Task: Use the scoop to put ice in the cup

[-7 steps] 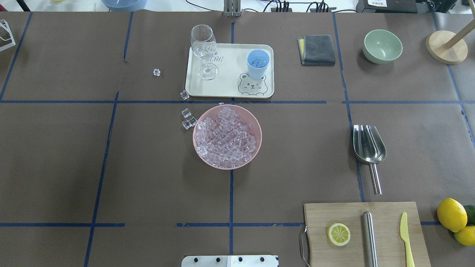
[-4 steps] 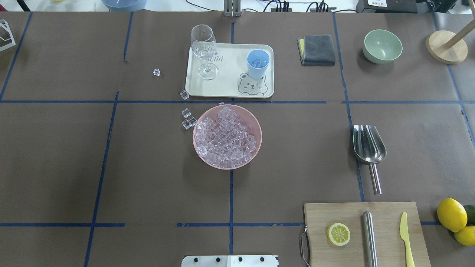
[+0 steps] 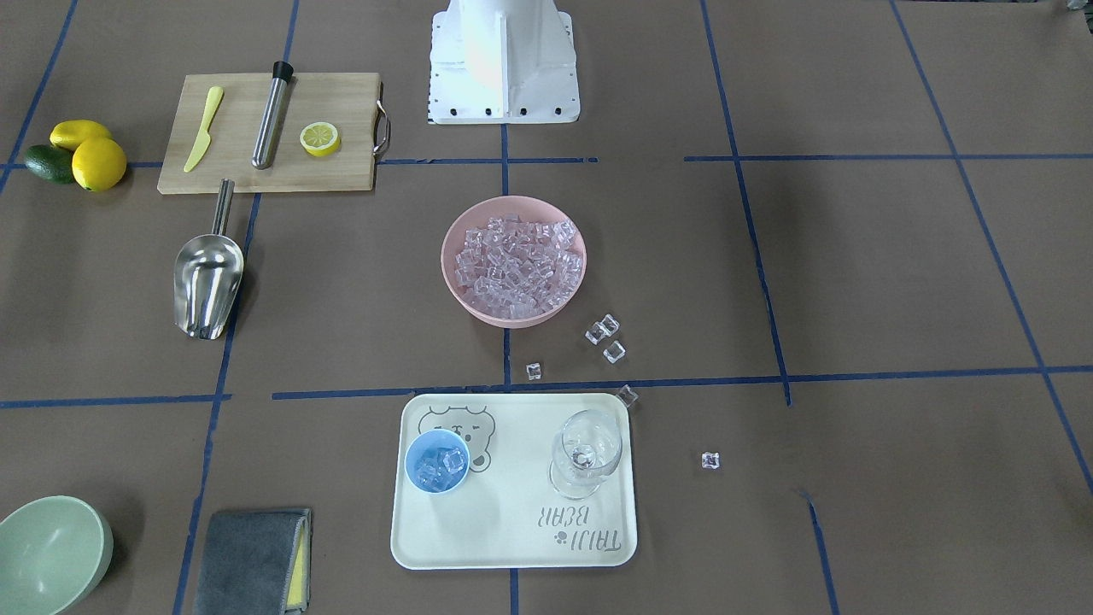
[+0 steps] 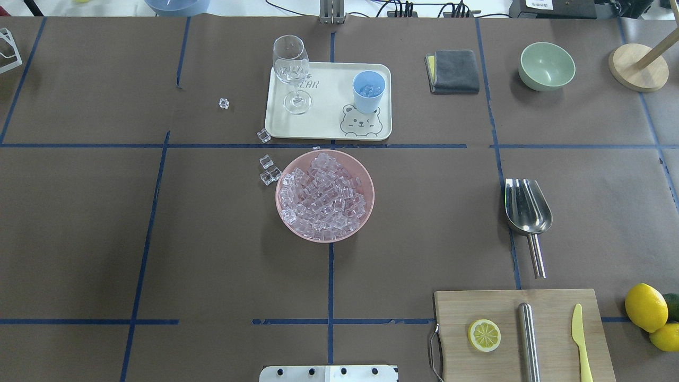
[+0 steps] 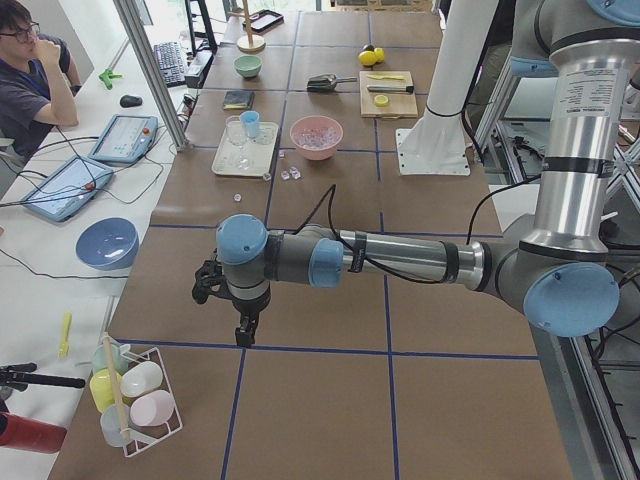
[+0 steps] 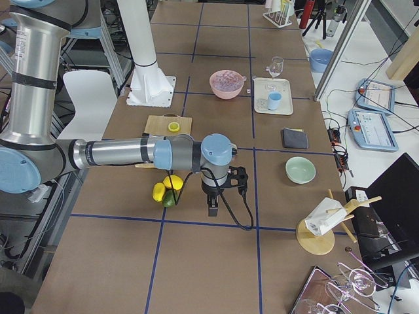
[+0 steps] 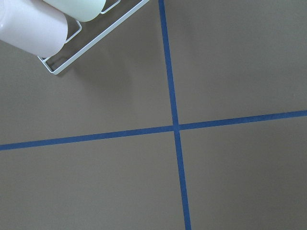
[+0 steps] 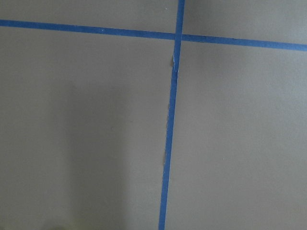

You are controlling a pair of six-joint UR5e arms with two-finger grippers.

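The scoop (image 4: 528, 207) lies untouched toward the desk's right edge, well apart from both arms' jaws, which hang over opposite ends. Spread or pressed together, I cannot tell.

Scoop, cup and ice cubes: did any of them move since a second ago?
No, nothing visibly changed in the overhead view. The scoop lies untouched on the table to the right of the pink bowl of ice. The cup stands on the tray with a few cubes inside.
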